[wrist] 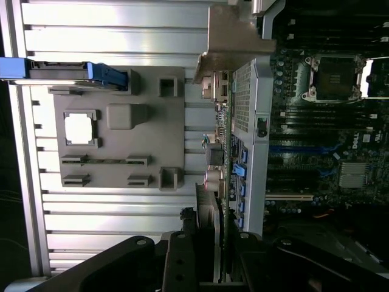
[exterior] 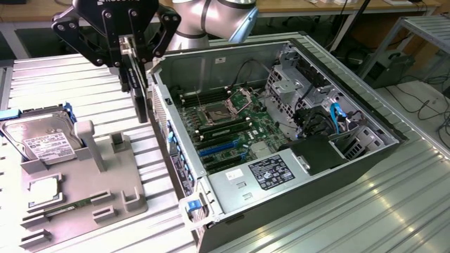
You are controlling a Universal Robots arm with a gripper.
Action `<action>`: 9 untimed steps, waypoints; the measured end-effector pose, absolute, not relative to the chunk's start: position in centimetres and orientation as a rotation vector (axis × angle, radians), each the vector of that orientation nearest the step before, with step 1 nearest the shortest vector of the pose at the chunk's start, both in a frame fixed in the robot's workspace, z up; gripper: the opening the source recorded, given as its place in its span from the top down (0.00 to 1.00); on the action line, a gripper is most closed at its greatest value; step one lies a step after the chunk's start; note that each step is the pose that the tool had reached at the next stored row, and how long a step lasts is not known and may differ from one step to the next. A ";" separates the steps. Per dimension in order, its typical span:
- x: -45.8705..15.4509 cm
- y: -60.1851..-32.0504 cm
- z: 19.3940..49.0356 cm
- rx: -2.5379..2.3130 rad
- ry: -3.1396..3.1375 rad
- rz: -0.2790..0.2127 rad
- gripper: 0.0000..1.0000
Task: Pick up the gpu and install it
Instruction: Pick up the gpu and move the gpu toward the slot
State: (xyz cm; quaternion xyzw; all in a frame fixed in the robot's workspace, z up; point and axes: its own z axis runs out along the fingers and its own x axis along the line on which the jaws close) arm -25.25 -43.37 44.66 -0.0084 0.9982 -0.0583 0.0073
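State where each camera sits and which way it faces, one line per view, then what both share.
Exterior view: off the arm, raised, looking down obliquely into the open computer case; the arm and the gripper clamping the gpu show at its top.
Wrist view: on the wrist, looking straight down along the held gpu, past the gripper, onto the parts tray.
Shared: gpu, gripper, computer case, parts tray, hard drive.

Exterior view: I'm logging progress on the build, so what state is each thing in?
Graphics card: in the air, on edge, not yet installed.
Gripper: shut on the graphics card.
Computer case: on its side, open.
Hard drive: resting in the grey tray.
Memory stick: lying in the tray.
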 end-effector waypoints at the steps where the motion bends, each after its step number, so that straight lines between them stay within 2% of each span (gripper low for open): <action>1: -25.2 -43.4 44.7 -0.026 3.122 -0.182 0.72; 9: -24.9 -43.4 44.7 -0.026 3.122 -0.182 0.72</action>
